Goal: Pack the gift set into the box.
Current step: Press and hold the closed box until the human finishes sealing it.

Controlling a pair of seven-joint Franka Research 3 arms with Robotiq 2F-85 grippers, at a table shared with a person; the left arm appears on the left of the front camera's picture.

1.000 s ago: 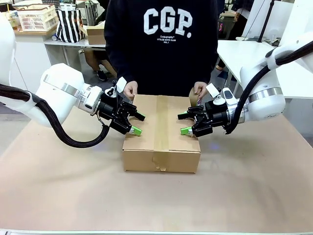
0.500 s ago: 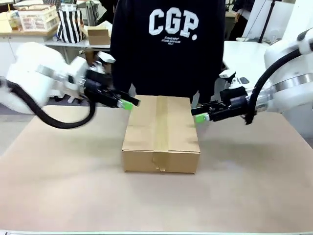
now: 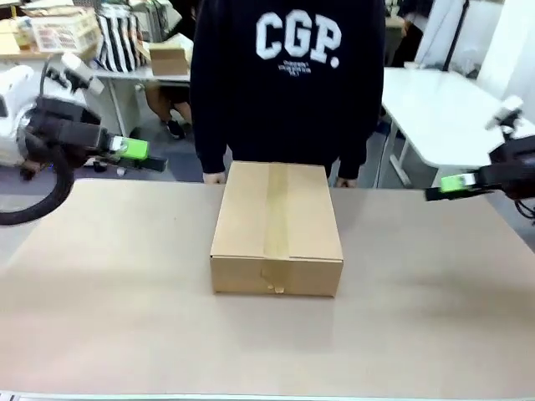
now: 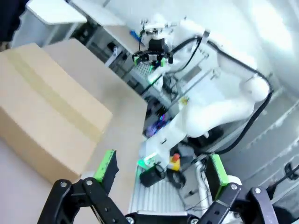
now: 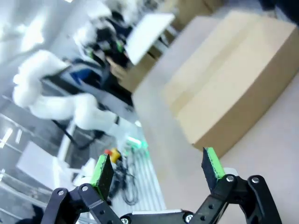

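The left pincer point(image 3: 134, 150) hangs above the far left edge of the surface point(image 3: 109, 276), well apart from the box point(image 3: 276, 225). In the left wrist view its fingers point(image 4: 106, 166) are spread wide with nothing between them. The right pincer point(image 3: 456, 184) hangs at the far right edge, also well apart from the box, and the right wrist view shows its pads point(image 5: 102, 170) spread and empty too.

The box stands in the middle of the surface, flaps closed, with a strip of tape along its top. The person point(image 3: 288, 83) stands just behind it, hands low at its far corners.

The risk from here is judged small. If an arm comes back toward the middle, a spread finger could push the box sideways or meet a hand at the far edge, because the hands are so near the box. The tape at the front edge looks a little torn, so a push there might lift it.

The front view shows both pincers from the side, so their opening is not clear there; the wrist views show it plainly. The left wrist view also shows the other arm point(image 4: 219, 107) far behind the box point(image 4: 42, 112). The right wrist view is blurred, but the box point(image 5: 233, 88) is seen lying free on the surface.
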